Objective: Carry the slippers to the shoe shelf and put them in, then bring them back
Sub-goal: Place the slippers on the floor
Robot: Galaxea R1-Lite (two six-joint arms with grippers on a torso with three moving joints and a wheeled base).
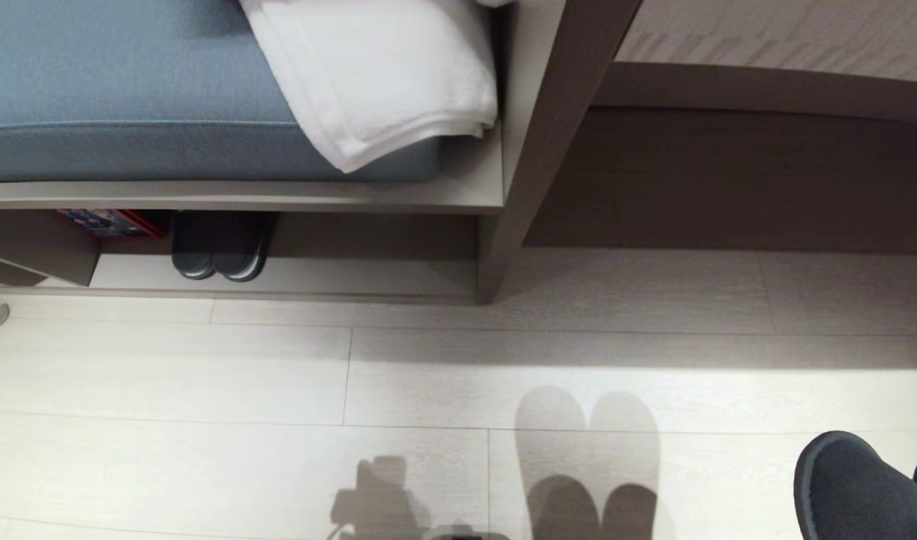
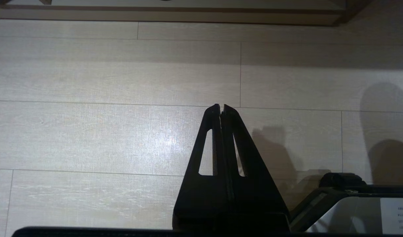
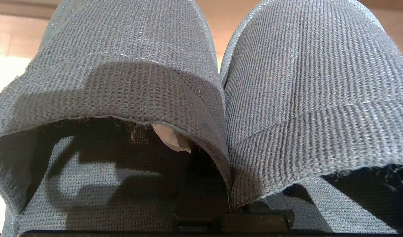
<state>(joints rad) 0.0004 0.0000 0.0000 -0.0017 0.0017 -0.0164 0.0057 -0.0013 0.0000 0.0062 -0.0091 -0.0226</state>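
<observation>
At frame's lower right, slippers (image 1: 867, 487) cropped, clamped in hidden right tool, left tool (image 2: 222, 108) pressed together.

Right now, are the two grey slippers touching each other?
Touching. The right wrist view shows the slippers pressed side by side, their inner edges meeting with no gap where the right claw clamps them together.

The shoe shelf (image 1: 368, 276) is open to the right of the black shoes (image 1: 220, 251). An upright panel (image 1: 537, 172) closes its right end. Bare floor (image 1: 278, 375) lies in front.
</observation>
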